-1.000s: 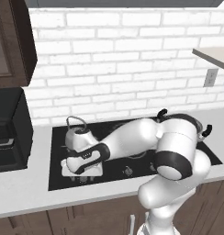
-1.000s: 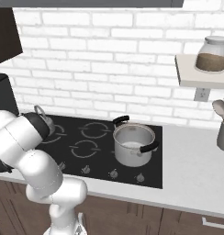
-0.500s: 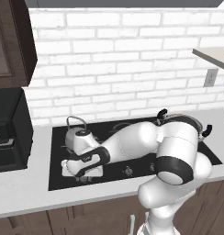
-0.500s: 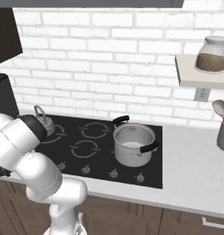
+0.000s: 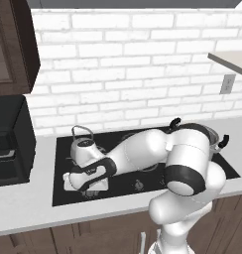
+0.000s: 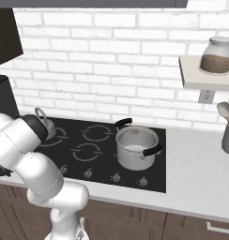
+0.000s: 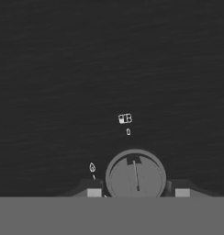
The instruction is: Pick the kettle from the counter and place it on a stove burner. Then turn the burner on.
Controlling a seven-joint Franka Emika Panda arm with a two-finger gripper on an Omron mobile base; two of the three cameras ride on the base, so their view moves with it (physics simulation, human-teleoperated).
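The silver-grey kettle point(image 5: 83, 147) stands upright on the back-left stove burner point(image 6: 57, 136) of the black cooktop; in the right base view the kettle point(image 6: 43, 123) is half hidden behind my arm. My gripper point(image 5: 86, 184) is down at the cooktop's front-left edge, in front of the kettle and apart from it. In the hand view my gripper point(image 7: 137, 192) is open, its two tips straddling a round control knob point(image 7: 136, 175) very closely. The pale counter point(image 5: 24, 211) runs around the cooktop.
A steel pot point(image 6: 136, 148) with black handles sits on the right burner. More knobs point(image 6: 116, 177) line the cooktop's front. A black appliance point(image 5: 9, 144) stands at the left, a shelf with a jar point(image 6: 215, 57) and a utensil holder point(image 6: 227, 132) at the right.
My hand has drifted slightly left and down toward the cooktop's front edge. The kettle has stayed where it was on the back-left burner.
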